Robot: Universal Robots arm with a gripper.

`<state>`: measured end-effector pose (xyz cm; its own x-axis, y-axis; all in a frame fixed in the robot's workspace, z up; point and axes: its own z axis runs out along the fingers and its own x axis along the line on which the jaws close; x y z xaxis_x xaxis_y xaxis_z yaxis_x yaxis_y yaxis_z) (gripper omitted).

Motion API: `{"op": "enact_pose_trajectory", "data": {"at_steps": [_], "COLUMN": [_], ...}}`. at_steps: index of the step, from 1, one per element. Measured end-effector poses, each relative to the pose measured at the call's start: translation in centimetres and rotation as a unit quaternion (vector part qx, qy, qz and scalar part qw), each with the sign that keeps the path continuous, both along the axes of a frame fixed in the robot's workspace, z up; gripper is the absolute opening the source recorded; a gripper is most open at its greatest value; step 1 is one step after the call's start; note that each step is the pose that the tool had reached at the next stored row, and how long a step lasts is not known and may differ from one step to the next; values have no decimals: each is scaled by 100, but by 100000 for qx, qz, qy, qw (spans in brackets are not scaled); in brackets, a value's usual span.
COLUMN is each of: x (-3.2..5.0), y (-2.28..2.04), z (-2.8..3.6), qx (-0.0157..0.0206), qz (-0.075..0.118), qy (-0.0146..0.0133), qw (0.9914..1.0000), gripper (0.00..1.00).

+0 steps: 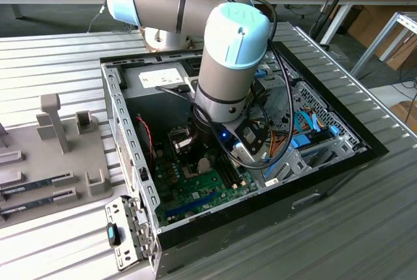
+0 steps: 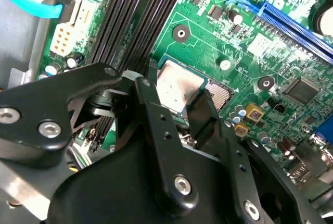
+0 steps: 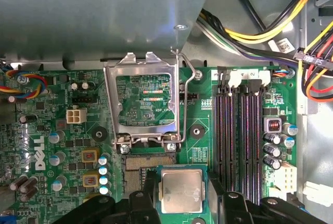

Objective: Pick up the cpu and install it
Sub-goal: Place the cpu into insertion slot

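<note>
Gripper (image 3: 182, 185) clamping cpu (image 3: 181, 193) by opposite edges, just beside open socket (image 3: 148, 162); likely handling light, stiff, fragile underneath, edge-holding suiting.

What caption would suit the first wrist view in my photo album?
The gripper holds the cpu beside the open socket, its metal frame swung open.

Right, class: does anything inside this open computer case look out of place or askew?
The small silver-grey square cpu, held in the black gripper, sits off-centre over the socket: bare pins show beside it. The hinged metal frame stands open.
</note>
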<state>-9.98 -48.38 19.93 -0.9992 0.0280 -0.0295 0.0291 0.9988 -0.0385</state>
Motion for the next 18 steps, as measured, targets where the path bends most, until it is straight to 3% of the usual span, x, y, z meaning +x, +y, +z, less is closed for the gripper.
{"op": "enact_pose_trajectory", "data": {"at_steps": [3,9,18], "x": [0,0,0], "y": [0,0,0], "z": [25,171,205], "qx": [24,18,23], "qz": [-1,-1,2], "qy": [-11,-3,-5], "qw": [100000,100000,100000], "gripper": [47,47,47]}}
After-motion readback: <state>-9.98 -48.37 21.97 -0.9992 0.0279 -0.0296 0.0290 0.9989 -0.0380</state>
